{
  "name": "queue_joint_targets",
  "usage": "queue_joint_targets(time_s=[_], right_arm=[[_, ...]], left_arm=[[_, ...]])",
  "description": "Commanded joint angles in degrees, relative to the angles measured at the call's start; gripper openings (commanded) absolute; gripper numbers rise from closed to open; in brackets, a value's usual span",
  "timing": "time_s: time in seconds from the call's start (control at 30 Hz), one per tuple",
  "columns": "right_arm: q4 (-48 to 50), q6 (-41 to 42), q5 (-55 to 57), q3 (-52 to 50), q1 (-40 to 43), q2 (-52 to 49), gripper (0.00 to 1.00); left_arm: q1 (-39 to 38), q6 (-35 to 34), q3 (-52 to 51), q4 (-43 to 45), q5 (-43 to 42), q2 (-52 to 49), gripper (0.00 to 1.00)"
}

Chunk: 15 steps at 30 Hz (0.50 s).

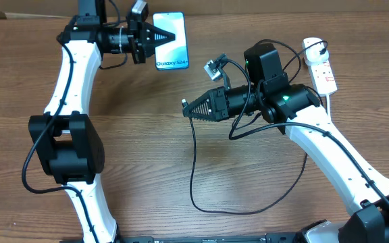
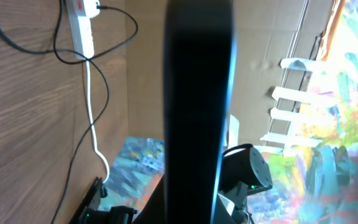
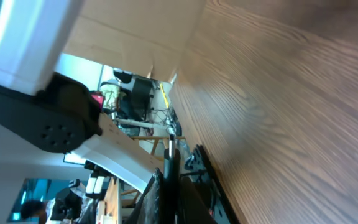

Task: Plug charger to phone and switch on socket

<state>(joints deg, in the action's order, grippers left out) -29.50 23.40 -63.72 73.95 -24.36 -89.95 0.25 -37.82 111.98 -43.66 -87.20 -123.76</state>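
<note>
Overhead, the phone point(image 1: 171, 54) is held up in the air above the far side of the worktop point(image 1: 140, 148), screen up, with its "Galaxy S24+" lettering at the nearer short end. The left end effector point(image 1: 173, 35) comes in from the left and its pointed tip overlaps the phone's screen. Its fingers are pinching the phone. The left wrist view shows little of this, as a wide, blurred dark band fills it from top to bottom.

The right end effector point(image 1: 188, 108) is near the middle of the worktop, pointing left, well apart from the phone and on the near side of it. It is clamped on the charger point(image 1: 193, 169) just behind the small connector tip point(image 1: 184, 102), which pokes out past the fingertips. In the right wrist view a thin dark sliver stands up from between the closed fingers. The black cable drops away from that grip and sweeps in a wide loop toward the near edge. It then climbs back up beside the right arm.

The socket point(image 1: 321, 67) lies at the far right of the worktop, a white strip with red marks, and a thin black lead goes into its far end. Its thick white cord point(image 2: 91, 106) trails off from the other end. I cannot make out from here how its switches are set.
</note>
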Motion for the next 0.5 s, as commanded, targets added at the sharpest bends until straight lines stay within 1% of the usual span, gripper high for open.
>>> queue_joint_targets(time_s=[0.0,0.07,0.13,0.23,0.3,0.33,0.4,0.47], right_arm=[[2.14,4.42,-2.16,0.79,0.48,0.24,0.04],[2.49,7.02,-2.47,0.79,0.79,0.24,0.04],[2.54,7.32,-3.67,0.79,1.36,0.24,0.04],[2.47,7.30,-3.96,0.79,2.45,0.24,0.04],[2.34,7.28,-4.74,0.79,3.48,0.24,0.04],[2.14,7.26,-5.03,0.76,3.74,0.24,0.04],[1.53,7.26,-5.22,0.74,3.87,0.24,0.04],[1.27,7.26,-6.36,0.74,3.87,0.24,0.04]], left_arm=[[-0.31,-0.68,0.68,0.20,-3.50,3.02,0.04],[-0.28,1.20,0.68,0.39,-3.48,4.59,0.04],[-0.15,4.20,0.68,1.20,-3.48,7.15,0.04],[1.09,7.56,0.68,2.75,-3.48,13.22,0.04],[3.37,9.84,0.68,3.21,-3.48,18.86,0.04],[4.37,10.82,0.66,2.10,-3.48,20.76,0.04],[5.73,15.61,0.66,-4.00,-3.48,23.52,0.04],[6.25,24.46,0.66,-14.64,-1.97,25.66,0.04]])
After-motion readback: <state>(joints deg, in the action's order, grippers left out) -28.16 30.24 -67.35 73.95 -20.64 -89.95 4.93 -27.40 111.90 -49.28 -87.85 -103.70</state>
